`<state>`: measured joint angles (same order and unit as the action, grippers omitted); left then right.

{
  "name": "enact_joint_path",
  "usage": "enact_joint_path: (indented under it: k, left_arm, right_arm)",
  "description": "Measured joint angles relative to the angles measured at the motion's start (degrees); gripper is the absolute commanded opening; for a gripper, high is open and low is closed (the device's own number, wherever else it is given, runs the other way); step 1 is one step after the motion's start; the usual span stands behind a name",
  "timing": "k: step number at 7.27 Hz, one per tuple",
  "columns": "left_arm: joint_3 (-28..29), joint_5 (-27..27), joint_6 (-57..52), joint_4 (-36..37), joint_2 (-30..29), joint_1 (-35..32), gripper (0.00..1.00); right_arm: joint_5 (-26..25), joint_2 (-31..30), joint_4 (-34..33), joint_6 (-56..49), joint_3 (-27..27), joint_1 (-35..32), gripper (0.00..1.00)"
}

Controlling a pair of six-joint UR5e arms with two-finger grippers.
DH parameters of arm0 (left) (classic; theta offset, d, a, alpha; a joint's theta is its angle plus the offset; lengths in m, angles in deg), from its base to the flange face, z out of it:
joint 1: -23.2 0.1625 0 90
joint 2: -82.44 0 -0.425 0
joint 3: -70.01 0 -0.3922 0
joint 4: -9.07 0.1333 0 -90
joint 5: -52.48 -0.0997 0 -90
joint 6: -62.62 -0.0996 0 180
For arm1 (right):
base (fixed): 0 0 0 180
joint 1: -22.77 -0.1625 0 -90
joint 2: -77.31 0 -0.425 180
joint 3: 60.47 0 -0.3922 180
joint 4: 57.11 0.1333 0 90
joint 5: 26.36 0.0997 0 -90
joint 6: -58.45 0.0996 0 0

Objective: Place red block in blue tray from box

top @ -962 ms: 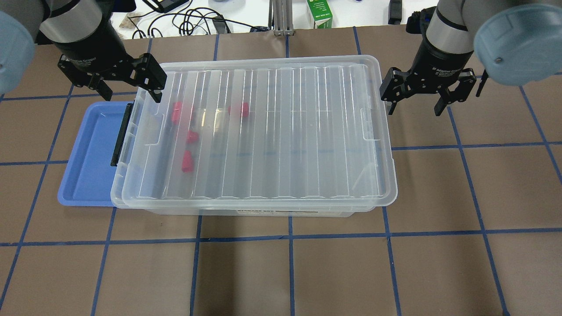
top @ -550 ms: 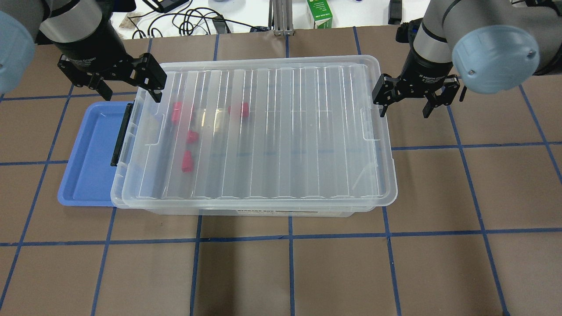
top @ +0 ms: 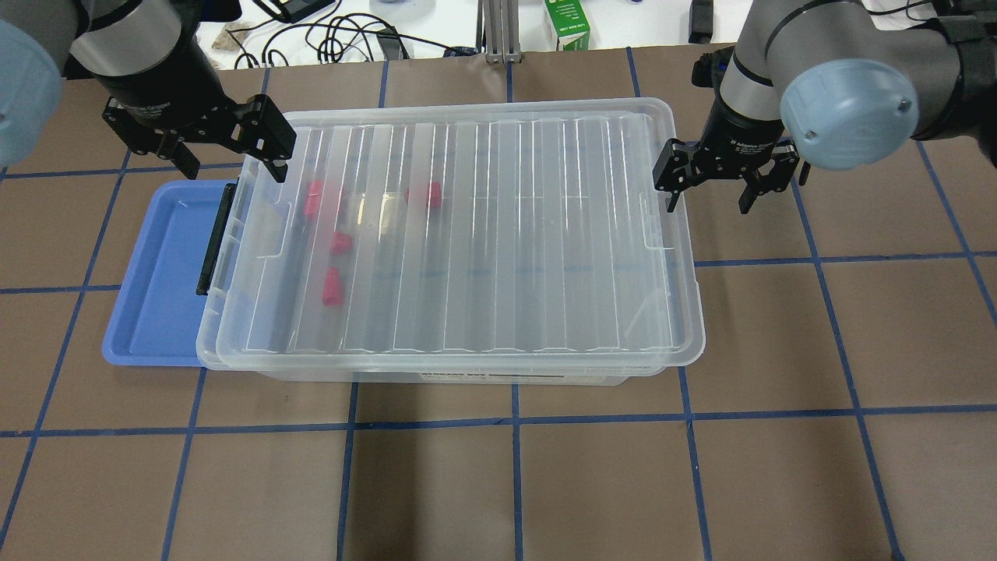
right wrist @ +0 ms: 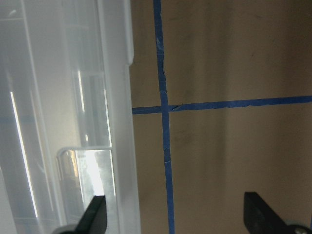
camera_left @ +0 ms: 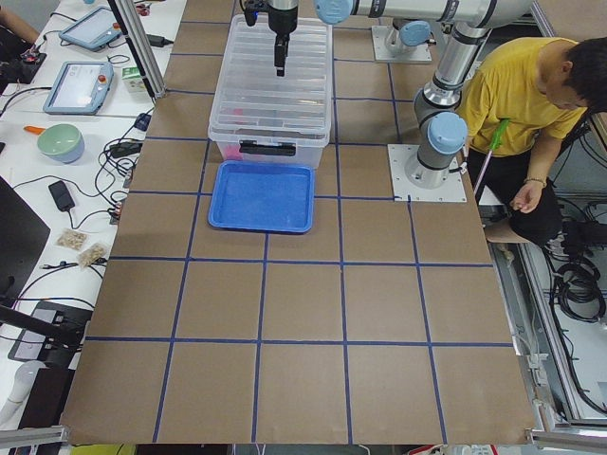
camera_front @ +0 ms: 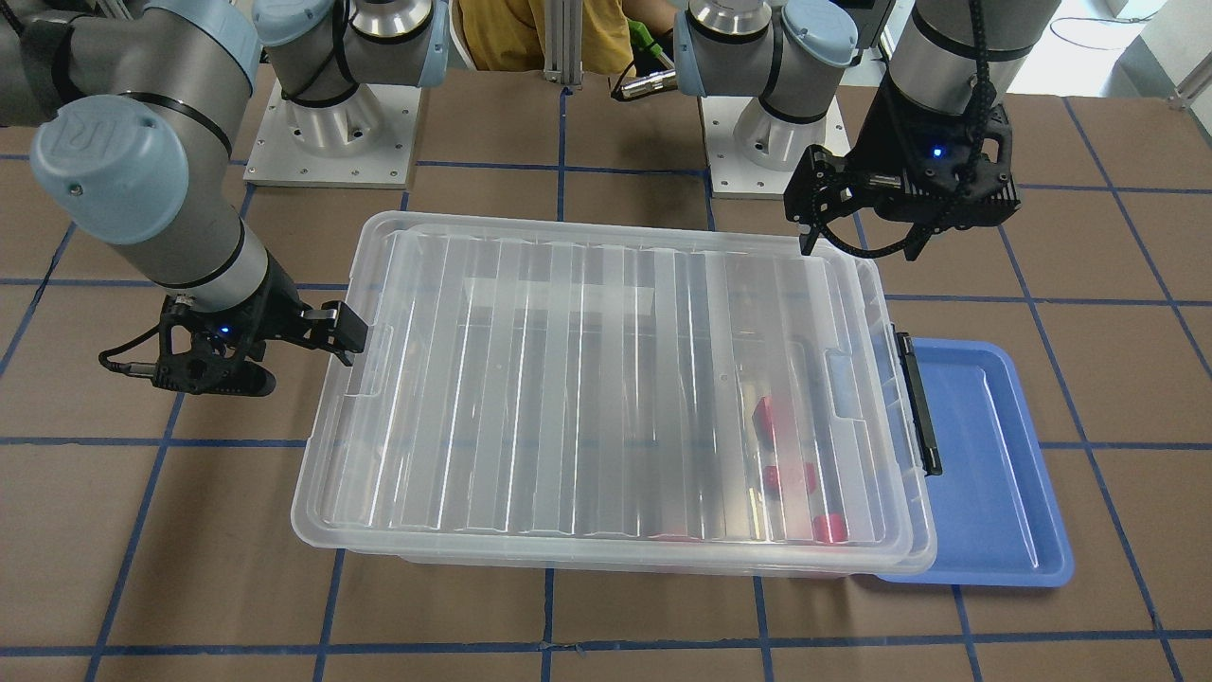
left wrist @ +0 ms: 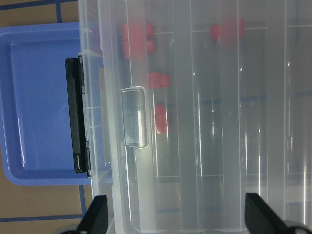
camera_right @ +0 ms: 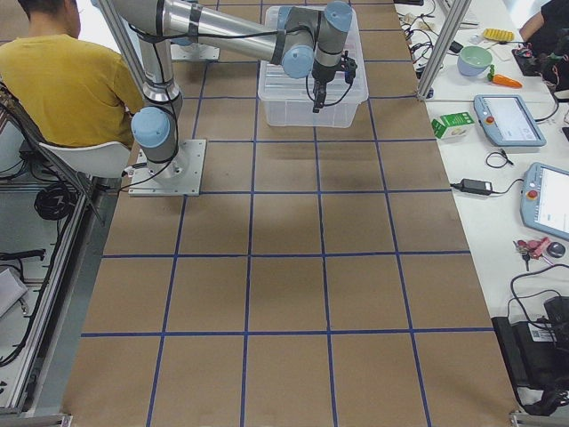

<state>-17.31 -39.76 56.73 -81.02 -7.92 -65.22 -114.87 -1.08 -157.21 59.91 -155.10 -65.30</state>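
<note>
Four red blocks (top: 333, 287) lie inside the box (top: 689, 312) under its lid (top: 498, 234), near the latch (top: 214, 238) end. The blue tray (top: 156, 265) sits on the desk (top: 779, 483) just beside that end. The left end effector (top: 231, 167), fingers apart, hovers above that corner; the right end effector (top: 707, 204), also apart, hangs over the opposite rim

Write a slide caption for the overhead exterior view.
Open left gripper and right gripper flank the lidded box of red blocks; blue tray alongside.

The right end effector (top: 707, 202) has shifted toward the box (top: 506, 234), perhaps lower.
</note>
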Motion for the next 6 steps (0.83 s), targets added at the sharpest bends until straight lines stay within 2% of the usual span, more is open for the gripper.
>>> enact_joint_path:
  k: [6]
  left_arm:
    - [-0.01, 0.01, 0.0, 0.0, 0.0, 0.0, 1.0]
  right_arm:
    - [-0.49, 2.18, -0.28, -0.64, 0.06, 0.26, 1.0]
